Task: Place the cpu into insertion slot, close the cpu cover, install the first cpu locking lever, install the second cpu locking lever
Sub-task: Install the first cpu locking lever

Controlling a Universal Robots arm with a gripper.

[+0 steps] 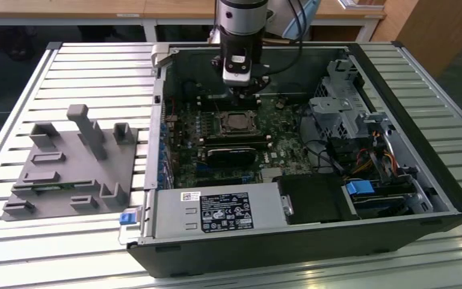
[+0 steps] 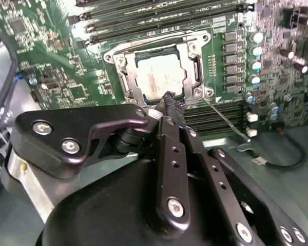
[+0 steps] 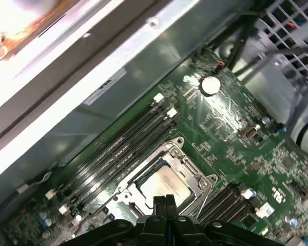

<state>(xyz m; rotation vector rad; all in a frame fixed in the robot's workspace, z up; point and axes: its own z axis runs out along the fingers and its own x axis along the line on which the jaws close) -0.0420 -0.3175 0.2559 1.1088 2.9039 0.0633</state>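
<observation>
The cpu [image 2: 155,75] lies flat in the insertion slot [image 1: 235,124] on the green board, its pale metal face up; the first wrist view shows the cpu [image 3: 164,184] too. The silver cpu cover [image 2: 193,57] is down around it as a frame, seen again as the cpu cover [image 3: 194,174]. A thin wire locking lever [image 2: 225,119] runs out from one socket corner over the memory slots. My gripper [image 2: 170,102] hovers just above the socket's edge, fingers shut together with nothing between them. In the exterior view the gripper [image 1: 242,99] hangs at the far side of the socket.
Long black memory slots [image 3: 124,146] flank the socket. A black heatsink block [image 1: 233,158] sits nearer the case front. The case wall [image 3: 108,77] rises close behind. A drive cage and cables [image 1: 351,120] fill the exterior view's right. A grey fixture tray [image 1: 70,168] rests outside.
</observation>
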